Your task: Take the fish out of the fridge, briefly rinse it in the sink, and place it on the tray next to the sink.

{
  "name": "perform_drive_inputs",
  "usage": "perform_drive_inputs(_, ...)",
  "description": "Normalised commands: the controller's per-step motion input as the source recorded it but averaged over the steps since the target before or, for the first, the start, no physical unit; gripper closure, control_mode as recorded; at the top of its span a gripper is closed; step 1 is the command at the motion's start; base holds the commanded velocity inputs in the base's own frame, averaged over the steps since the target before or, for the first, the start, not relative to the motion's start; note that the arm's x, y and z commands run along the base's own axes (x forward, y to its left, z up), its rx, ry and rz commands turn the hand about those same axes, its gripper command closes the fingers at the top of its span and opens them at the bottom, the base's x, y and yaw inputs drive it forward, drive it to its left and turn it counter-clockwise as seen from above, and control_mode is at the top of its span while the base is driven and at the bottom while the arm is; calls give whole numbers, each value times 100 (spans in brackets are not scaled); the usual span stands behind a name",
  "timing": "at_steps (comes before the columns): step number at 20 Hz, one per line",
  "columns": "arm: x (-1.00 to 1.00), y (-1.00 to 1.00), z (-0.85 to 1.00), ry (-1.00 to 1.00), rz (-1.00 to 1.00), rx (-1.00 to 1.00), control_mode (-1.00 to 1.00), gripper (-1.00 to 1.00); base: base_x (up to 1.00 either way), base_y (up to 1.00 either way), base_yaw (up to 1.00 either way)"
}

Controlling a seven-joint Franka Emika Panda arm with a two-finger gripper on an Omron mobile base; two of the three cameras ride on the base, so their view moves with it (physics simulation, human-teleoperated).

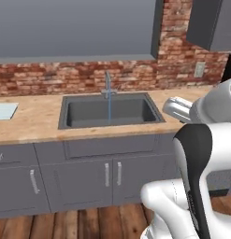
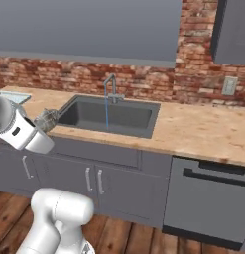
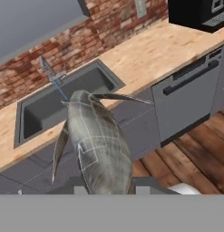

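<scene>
Fish in fingers, sink beyond

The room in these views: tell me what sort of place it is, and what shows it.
A rendered home kitchen, most likely. A dark sink with a running faucet is set in a wooden counter above grey cabinets, against a brick wall. The gripper holds a fish.

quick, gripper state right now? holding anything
gripper: closed on the fish, carried in front of the sink cabinets
</scene>
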Motion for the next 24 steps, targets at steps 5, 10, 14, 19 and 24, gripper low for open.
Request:
perform_drive_inputs(5,0,0,0,0,0,0,100,100,1,-36,25)
perform_drive_inputs(10,0,0,0,0,0,0,100,100,60,-19,0)
perform_drive_inputs(14,0,0,0,0,0,0,100,100,100,-7,-1)
perform_drive_inputs(19,0,0,0,0,0,0,100,100,89,0,-4)
perform_drive_inputs(24,0,0,0,0,0,0,100,100,65,0,-6)
